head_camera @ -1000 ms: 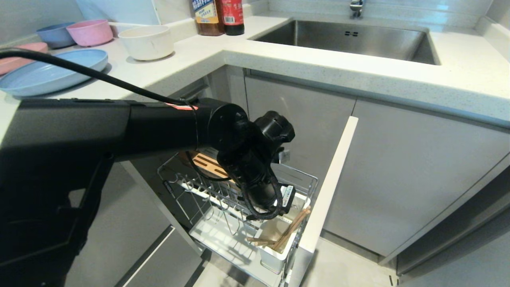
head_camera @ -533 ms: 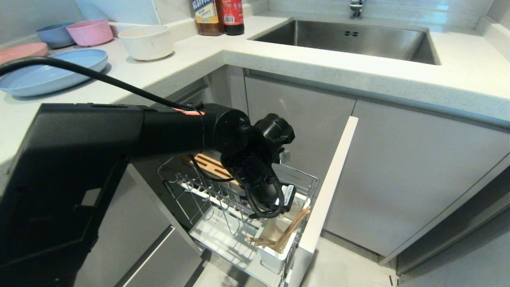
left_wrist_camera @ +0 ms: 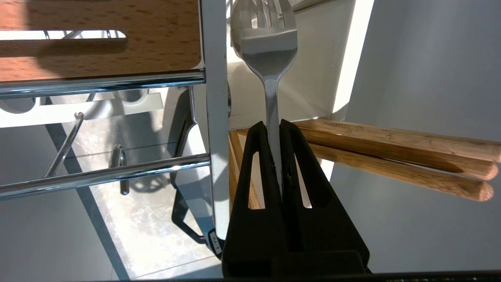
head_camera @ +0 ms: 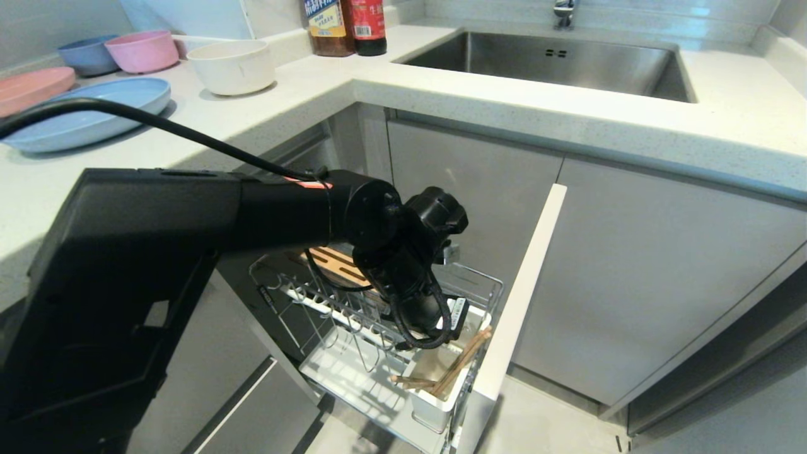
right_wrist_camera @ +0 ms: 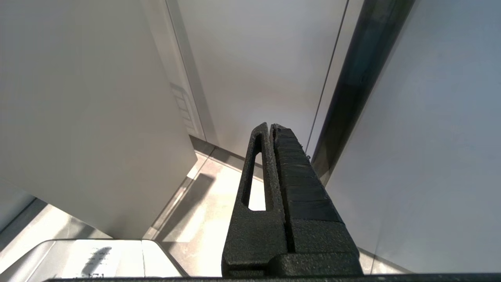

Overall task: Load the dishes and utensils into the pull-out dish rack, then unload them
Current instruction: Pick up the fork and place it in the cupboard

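Observation:
My left gripper (left_wrist_camera: 274, 126) is shut on the thin handle of a silver fork (left_wrist_camera: 267, 47), whose tines point away from the wrist, down into the pull-out dish rack (head_camera: 482, 280). Just beside the fingers, several light-wood chopsticks (left_wrist_camera: 395, 150) lean in the white utensil holder (head_camera: 435, 407). From the head view, the left wrist (head_camera: 413, 296) hangs over that holder and hides the fingers. An off-white bowl (head_camera: 232, 66) and a light-blue plate (head_camera: 75, 129) sit on the counter at the far left. My right gripper (right_wrist_camera: 271, 126) is shut and empty beside a cabinet.
The rack's pale front panel (head_camera: 523, 284) stands out into the aisle, with a slotted wooden strip (head_camera: 331, 261) at its back. A pink bowl (head_camera: 142, 50), blue bowl (head_camera: 88, 55) and pink plate (head_camera: 31, 85) sit on the counter. Bottles (head_camera: 343, 25) stand by the sink (head_camera: 548, 60).
The left forearm has sunk a little in the head view, uncovering more of the pink plate. The wrist over the utensil holder has hardly shifted, and the grip is the same.

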